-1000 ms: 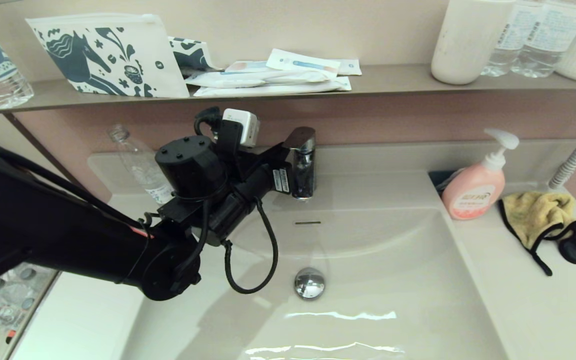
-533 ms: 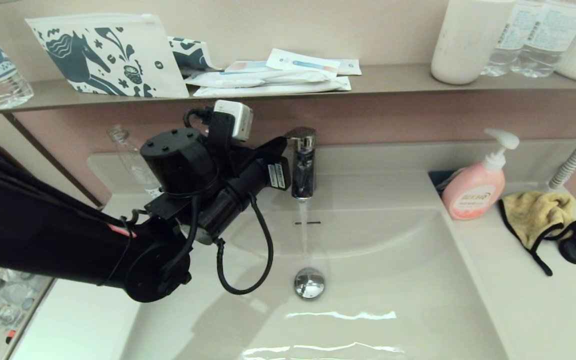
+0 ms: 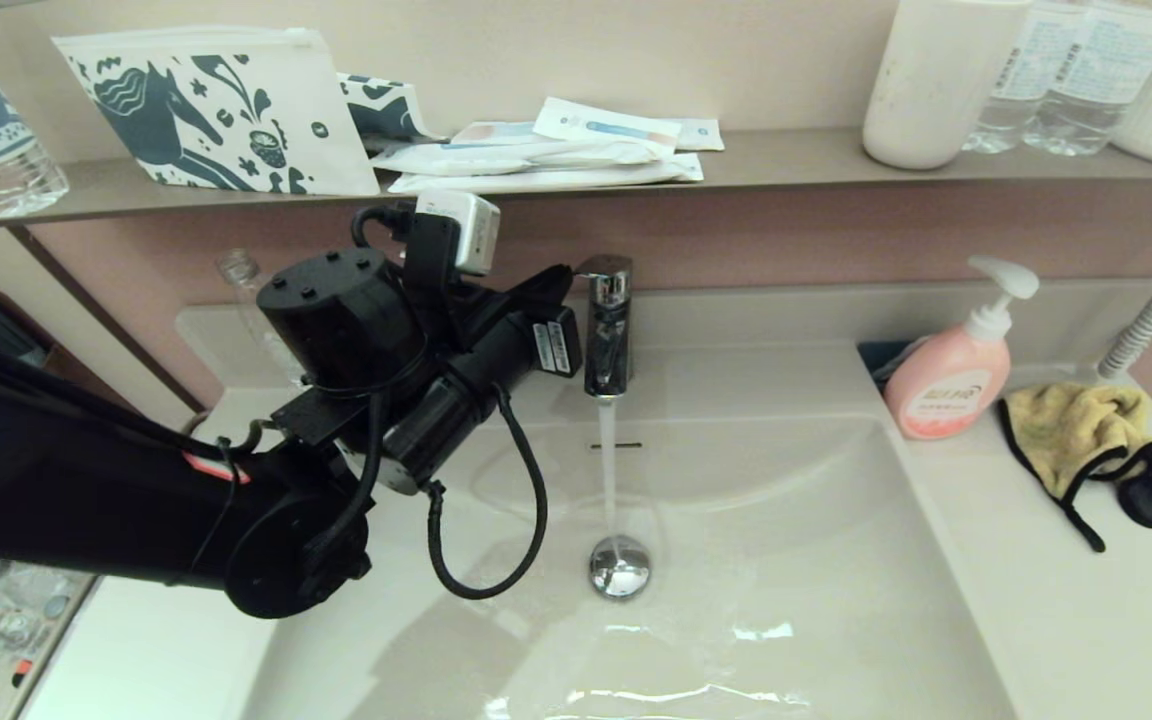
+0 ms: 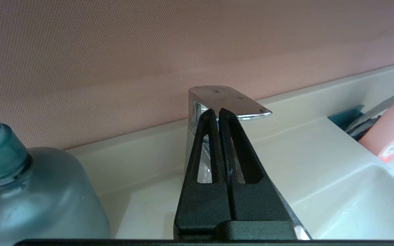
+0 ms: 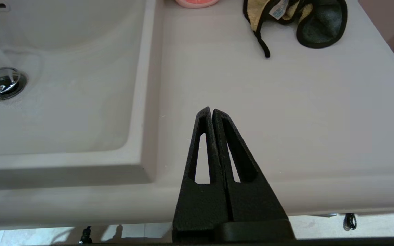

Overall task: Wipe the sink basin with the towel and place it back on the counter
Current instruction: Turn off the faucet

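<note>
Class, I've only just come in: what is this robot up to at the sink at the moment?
The left gripper, fingers shut, is under the tap lever, and water runs from the tap onto the drain plug in the sink basin. The towel lies untouched on the counter beside the soap bottle. The right gripper hangs shut over the counter's front edge. No wiping has begun.

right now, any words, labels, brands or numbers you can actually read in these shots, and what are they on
None can be read with confidence.
Pink soap bottle: label with printing, too blurred.
Towel: small white tag with blue print, too small.
Packets on the shelf: printed, illegible.
Water bottles at top right: text too small.
Left arm sticker: black print, unreadable.
Pouch: blue horse pattern, no words.
</note>
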{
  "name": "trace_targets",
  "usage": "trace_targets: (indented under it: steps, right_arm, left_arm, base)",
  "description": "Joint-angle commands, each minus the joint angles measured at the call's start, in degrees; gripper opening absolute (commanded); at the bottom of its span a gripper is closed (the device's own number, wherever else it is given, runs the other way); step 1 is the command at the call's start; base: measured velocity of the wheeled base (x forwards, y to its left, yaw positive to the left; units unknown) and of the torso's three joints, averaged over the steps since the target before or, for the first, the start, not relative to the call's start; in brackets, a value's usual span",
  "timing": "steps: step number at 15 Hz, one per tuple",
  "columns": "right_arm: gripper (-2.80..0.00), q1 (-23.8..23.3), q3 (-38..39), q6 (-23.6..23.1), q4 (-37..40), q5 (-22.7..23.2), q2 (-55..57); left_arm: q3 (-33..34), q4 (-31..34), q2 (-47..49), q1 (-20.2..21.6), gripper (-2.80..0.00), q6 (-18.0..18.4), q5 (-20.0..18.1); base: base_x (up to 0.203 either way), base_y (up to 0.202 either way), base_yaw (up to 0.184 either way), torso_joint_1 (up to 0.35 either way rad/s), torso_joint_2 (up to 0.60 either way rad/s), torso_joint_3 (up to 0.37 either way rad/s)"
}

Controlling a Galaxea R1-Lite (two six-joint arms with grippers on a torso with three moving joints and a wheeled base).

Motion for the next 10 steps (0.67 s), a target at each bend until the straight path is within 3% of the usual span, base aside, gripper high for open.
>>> trace_targets:
  steps: [1,10]
  right_arm:
    - [-2.80,0.02,0.00,0.00,0.00,0.01,-0.02]
    - [-2.80,0.08,0.00,0.00,0.00,0.01,-0.02]
  left_arm:
    - [0.67,-0.27,-0.97,0.00,-2.80,0.10,0.17]
    - [-5.54,3.66,-0.26,-0.61,-2.80,2.16,0.08]
  base:
    - [0.000,0.000,0.000,0.000,0.00,0.000]
    - [0.000,0.000,0.000,0.000,0.00,0.000]
